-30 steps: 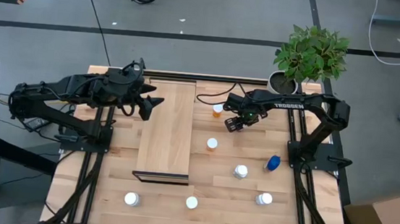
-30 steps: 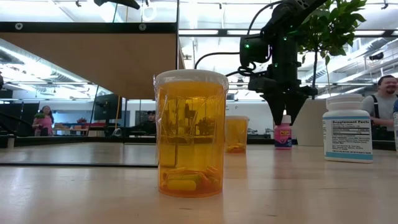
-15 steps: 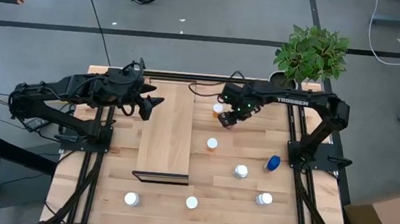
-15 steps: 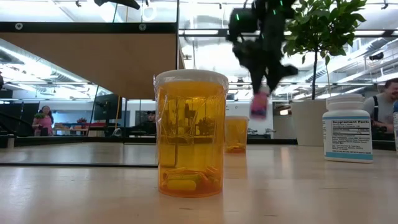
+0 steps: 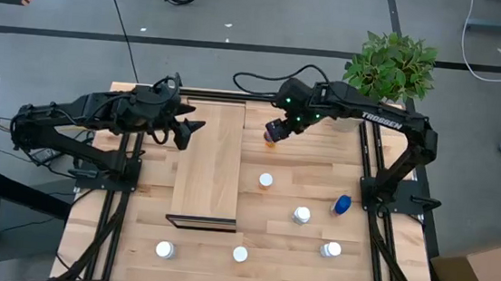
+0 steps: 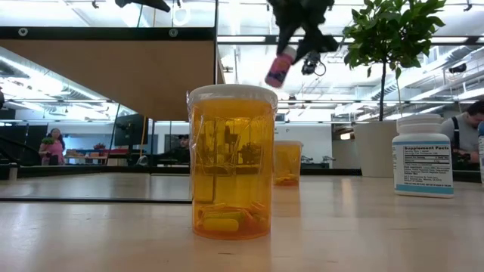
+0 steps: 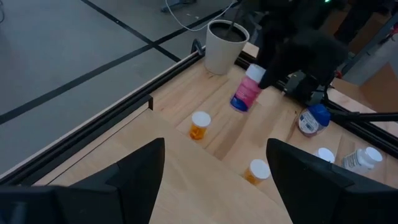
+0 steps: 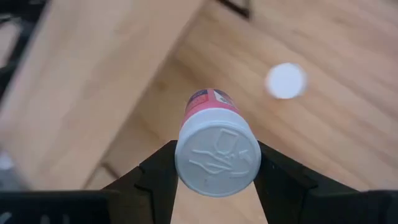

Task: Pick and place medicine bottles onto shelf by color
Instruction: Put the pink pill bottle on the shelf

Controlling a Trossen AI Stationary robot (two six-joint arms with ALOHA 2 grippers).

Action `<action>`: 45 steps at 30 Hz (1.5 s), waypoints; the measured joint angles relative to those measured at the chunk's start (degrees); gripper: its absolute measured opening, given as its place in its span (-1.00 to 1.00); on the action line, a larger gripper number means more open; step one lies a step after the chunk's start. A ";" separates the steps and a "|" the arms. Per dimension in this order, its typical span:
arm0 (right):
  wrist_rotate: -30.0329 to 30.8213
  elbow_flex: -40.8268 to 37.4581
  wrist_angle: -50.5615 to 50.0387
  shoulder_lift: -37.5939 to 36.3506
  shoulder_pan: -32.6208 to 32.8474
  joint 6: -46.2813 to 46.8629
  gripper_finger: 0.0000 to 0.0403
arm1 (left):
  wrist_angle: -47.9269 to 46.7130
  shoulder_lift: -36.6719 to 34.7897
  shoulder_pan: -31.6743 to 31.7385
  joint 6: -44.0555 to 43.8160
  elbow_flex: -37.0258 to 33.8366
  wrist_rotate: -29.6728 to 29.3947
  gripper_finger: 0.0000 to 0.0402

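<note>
Right gripper [image 5: 274,130] up in the air, fingers [image 8: 155,177] clamped on either side of a pink bottle [image 6: 279,68] just below its white cap, bottle tilted and well clear of the tabletop [image 5: 301,186]. Directly beneath the gripper, an orange bottle [image 7: 199,126] standing on the wood; just beside the gripper, toward the left arm, the near edge of the shelf [image 5: 209,164], a long light-wood board with a dark frame at its far end. Farther out from the gripper, toward the table's front: a second orange bottle [image 5: 265,181], a white-capped bottle [image 5: 301,215], a blue-capped one standing upright [image 5: 342,204], another white bottle standing upright, and two more white caps [image 5: 164,249] [image 5: 240,254] near the front edge. Behind the gripper, a white plant pot [image 7: 226,46] with a green plant [image 5: 391,66]. Left gripper [image 5: 188,130] parked at the shelf's other long edge, well apart from the bottles, fingers [image 7: 140,171] spread wide and holding nothing.
</note>
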 joint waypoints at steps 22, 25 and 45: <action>0.87 21.79 6.23 11.11 14.10 3.92 -0.06 | -0.64 -1.77 0.00 3.85 0.46 0.00 0.43; 1.02 30.39 1.27 16.15 14.67 1.32 -0.06 | -2.63 -2.27 0.00 4.18 2.65 0.00 0.43; 8.78 33.15 -3.47 18.95 23.48 0.98 -0.06 | -5.16 -2.69 -0.11 5.40 6.86 4.39 0.43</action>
